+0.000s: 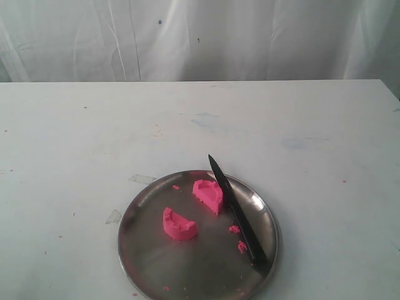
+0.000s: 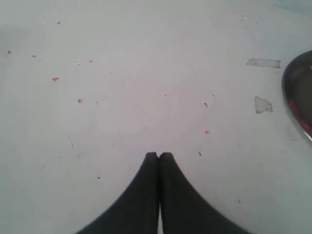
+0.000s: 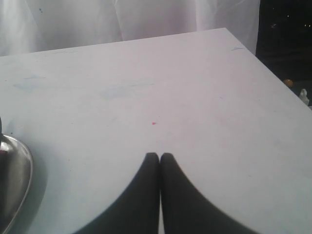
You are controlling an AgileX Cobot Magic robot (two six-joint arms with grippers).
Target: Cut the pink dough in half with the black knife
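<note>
Steel plate [image 1: 134, 250], two pink dough [image 1: 179, 225] half-moons, rims seemingly notched.

Your left gripper [image 2: 159, 155] sits in the centre of its wrist view with both black fingers [image 2: 139, 200] pressed flat together, tips meeting and nothing between them. Your right gripper [image 3: 159, 156] matches it in its own wrist view. Its two dark fingers [image 3: 183, 200] are closed against each other from base to tip, empty, with the tips touching nothing.
</note>
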